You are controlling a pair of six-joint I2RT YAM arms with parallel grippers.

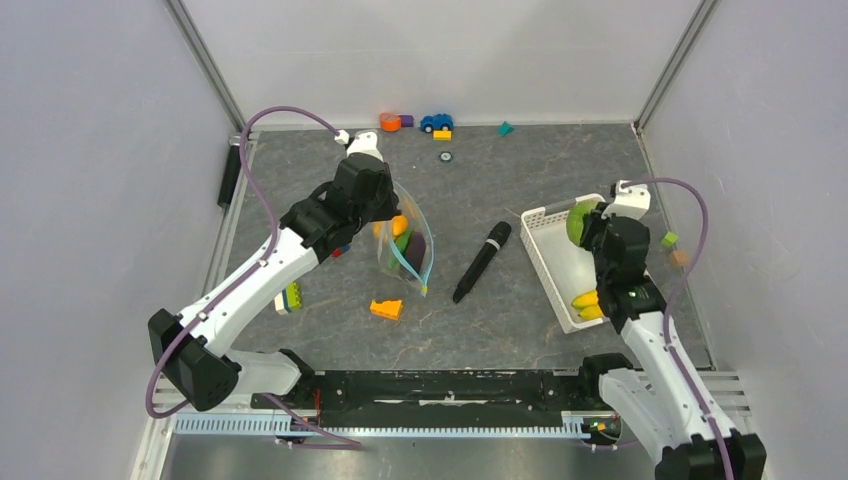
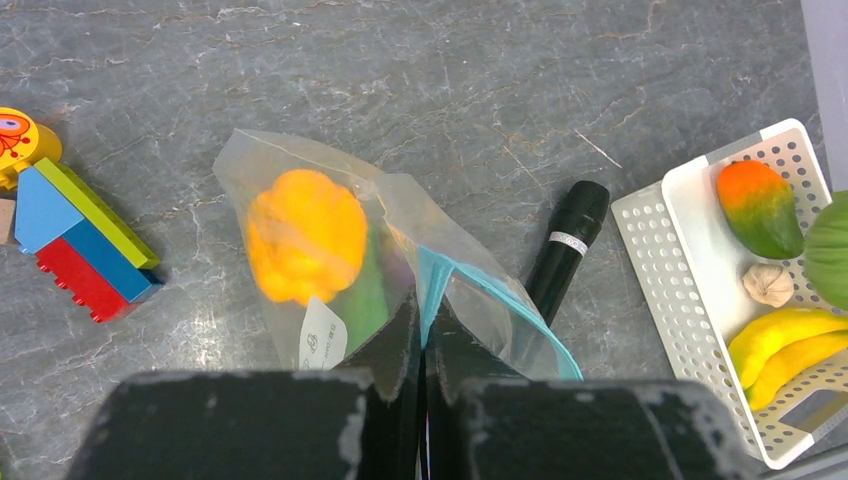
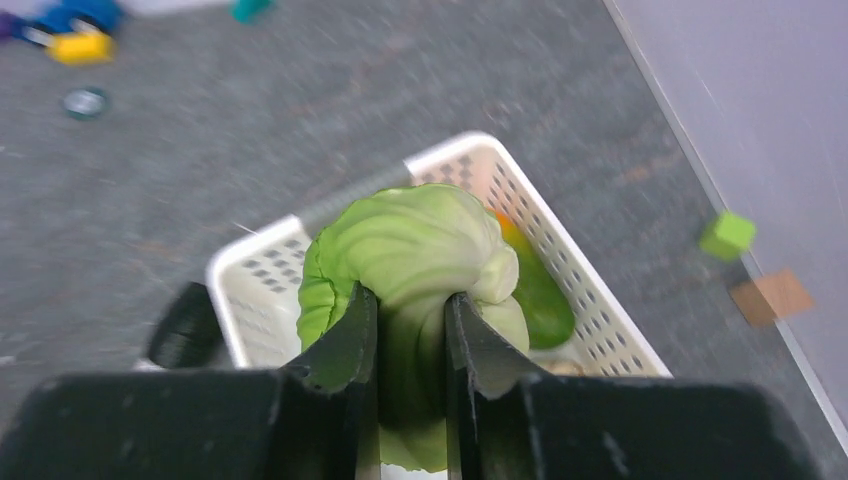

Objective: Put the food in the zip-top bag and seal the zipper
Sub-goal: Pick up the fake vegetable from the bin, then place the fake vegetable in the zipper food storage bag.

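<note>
Above the basket (image 3: 452, 152), the right claw (image 3: 410, 312) hangs clamped on green cabbage (image 3: 412, 235).

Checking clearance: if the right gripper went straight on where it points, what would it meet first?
Likely the white basket, around the red-green mango; the green cabbage held in the right gripper would touch first. Depth is unclear.

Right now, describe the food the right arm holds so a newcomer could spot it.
Find the white basket on the right side of the table. Above its far end, the right arm's fingers pinch a cabbage: pale green and ribbed, unlike the smooth yellow bananas and red-green fruit below.
</note>
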